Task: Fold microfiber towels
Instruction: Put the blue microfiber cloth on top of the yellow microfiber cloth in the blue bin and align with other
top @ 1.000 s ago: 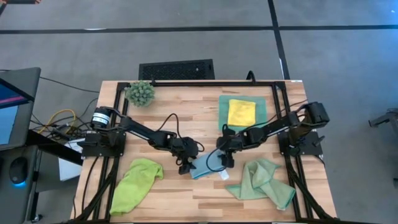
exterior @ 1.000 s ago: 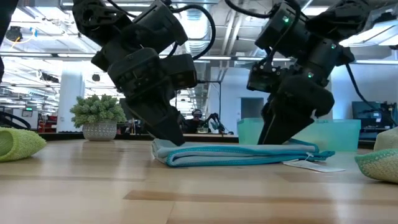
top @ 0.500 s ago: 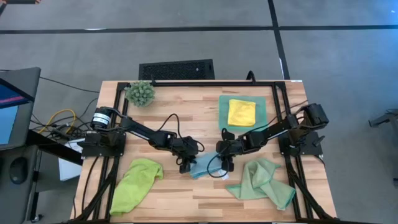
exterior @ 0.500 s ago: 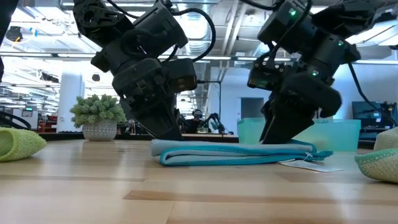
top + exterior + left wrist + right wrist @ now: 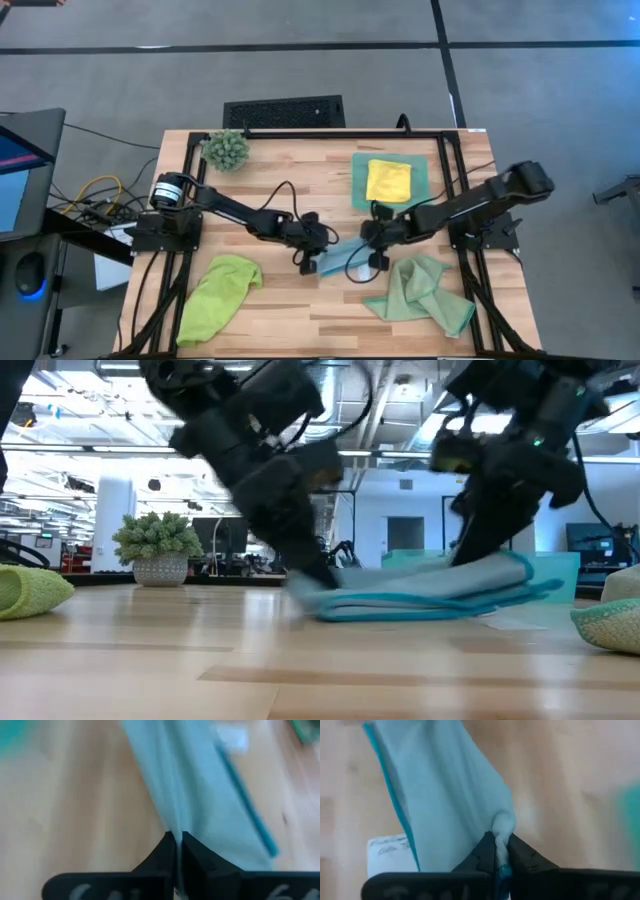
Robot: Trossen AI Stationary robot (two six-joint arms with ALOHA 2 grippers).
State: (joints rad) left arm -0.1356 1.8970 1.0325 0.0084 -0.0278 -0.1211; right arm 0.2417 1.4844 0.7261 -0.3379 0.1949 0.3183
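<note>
High view: the light blue towel (image 5: 340,257) lies mid-bench (image 5: 300,180), left claw (image 5: 309,266) and right claw (image 5: 377,258) pinching opposite ends.

Low view: the cloth (image 5: 430,590) sags between them, evidently soft and light.

Wrist views: each claw is clamped on a gathered edge (image 5: 172,827) (image 5: 501,827), the sensible hold for limp fabric.

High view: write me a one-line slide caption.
Both grippers, left and right, pinch the light blue towel mid-table, between the lime green towel and the sage green towel.
</note>
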